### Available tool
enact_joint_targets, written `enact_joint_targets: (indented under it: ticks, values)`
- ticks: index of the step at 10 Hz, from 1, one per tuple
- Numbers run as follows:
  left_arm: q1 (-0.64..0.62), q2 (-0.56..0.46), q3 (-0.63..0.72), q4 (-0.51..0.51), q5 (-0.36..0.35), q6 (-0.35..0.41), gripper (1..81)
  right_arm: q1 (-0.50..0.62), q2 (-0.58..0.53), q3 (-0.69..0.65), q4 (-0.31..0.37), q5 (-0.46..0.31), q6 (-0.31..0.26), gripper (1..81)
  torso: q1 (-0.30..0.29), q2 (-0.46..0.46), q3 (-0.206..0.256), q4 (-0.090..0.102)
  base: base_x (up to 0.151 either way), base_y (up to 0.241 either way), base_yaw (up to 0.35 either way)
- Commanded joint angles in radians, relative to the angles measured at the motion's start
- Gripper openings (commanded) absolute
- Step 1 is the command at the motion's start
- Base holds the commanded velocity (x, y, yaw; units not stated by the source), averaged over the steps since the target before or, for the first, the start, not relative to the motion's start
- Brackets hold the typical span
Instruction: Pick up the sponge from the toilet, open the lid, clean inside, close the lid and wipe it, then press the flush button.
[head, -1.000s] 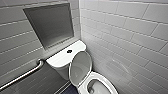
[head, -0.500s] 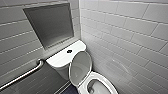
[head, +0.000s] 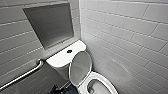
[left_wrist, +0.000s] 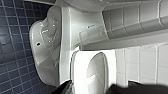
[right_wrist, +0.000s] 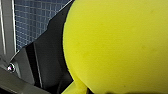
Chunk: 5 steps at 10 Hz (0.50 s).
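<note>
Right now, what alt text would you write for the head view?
A white toilet stands in a grey tiled corner, its lid raised and bowl open. A dark flush button sits on the tank top; a metal grab bar crosses the wall.

Glossy pale grey rectangular wall tiles (head: 130, 37) cover both walls that meet in a corner. A shallow rectangular grey recess (head: 51, 23) is set in the back wall, with a brushed-metal grab bar (head: 22, 75) mounted below it. The floor is a dark blue mosaic of small square tiles (left_wrist: 12, 37).
</note>
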Motion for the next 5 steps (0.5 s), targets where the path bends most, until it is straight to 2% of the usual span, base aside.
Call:
enact_joint_targets:
  ticks: [1,5]
  values:
    - [-0.129,0.001,-0.073,0.004,-0.059,-0.161,81.1,-0.012,-0.018,0.001,-0.028,-0.021,-0.004,1.0,0.0,0.0,0.0,0.0,0.0,0.0,0.0]
    - [-0.199,0.033,-0.168,0.001,-0.055,-0.211,81.1,-0.015,-0.018,-0.002,-0.026,-0.012,-0.004,1.0,0.0,0.0,0.0,0.0,0.0,0.0,0.0]
